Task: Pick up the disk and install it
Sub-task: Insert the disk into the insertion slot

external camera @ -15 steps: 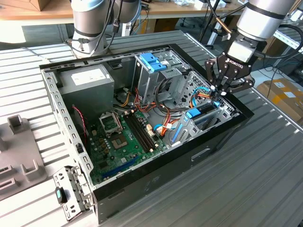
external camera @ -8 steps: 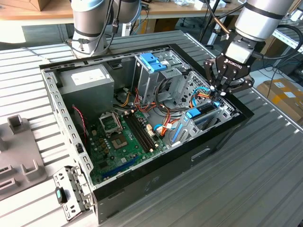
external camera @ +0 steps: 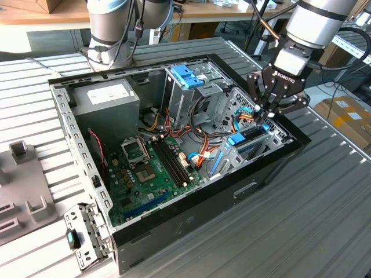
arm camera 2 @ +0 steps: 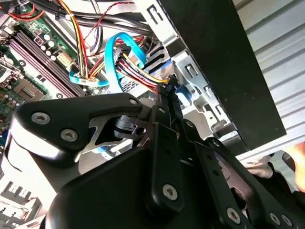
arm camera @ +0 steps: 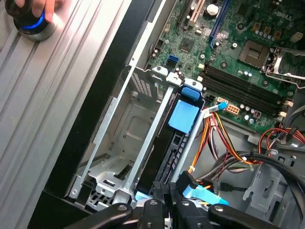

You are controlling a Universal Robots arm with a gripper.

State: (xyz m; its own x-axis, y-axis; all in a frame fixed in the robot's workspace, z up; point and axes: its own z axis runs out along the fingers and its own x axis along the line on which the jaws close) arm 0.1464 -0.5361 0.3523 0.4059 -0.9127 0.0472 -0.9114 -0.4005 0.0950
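The gripper [external camera: 267,113] is hovering over the case's [external camera: 272,168] drive bay, fingers drawn together at their tips; whether anything is pinched between them, I cannot tell. The disk [arm camera: 167,151] is sitting on edge in the bay, directly under the jaws — its long axis running along the bay rails, blue tab [arm camera: 184,116] uppermost. No writing is legible on it.
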